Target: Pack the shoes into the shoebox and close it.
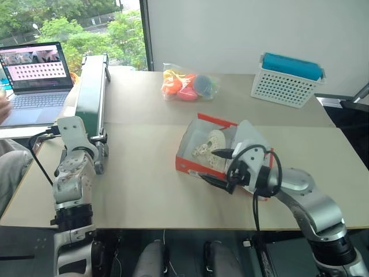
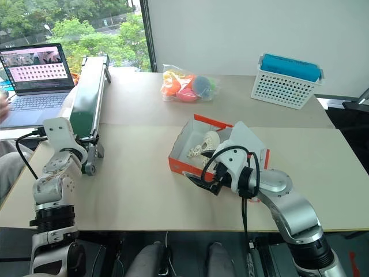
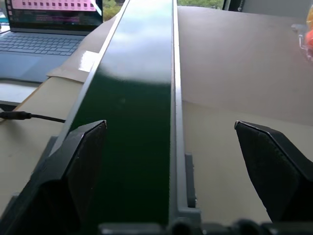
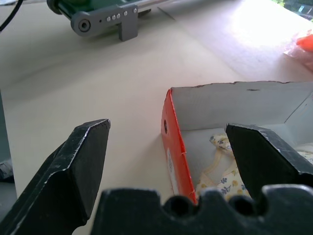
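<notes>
The shoebox [image 1: 199, 151] is sitting open mid-table, with the shoes [image 1: 210, 147] already lying inside. The right claw [image 1: 214, 167] is being held wide and empty at its near wall; the left claw [image 3: 171, 166], also spread, is idling over the conveyor [image 1: 91, 92]. The lid (raised behind the right arm) is best being pushed down evenly.

No word, brand, number or sign can be read anywhere: the laptop [image 1: 36, 78] screen carries rows of small marks on pink (too small to make out), and the red-orange shoebox [image 4: 174, 147] wall shows a pale label, likewise illegible.
</notes>
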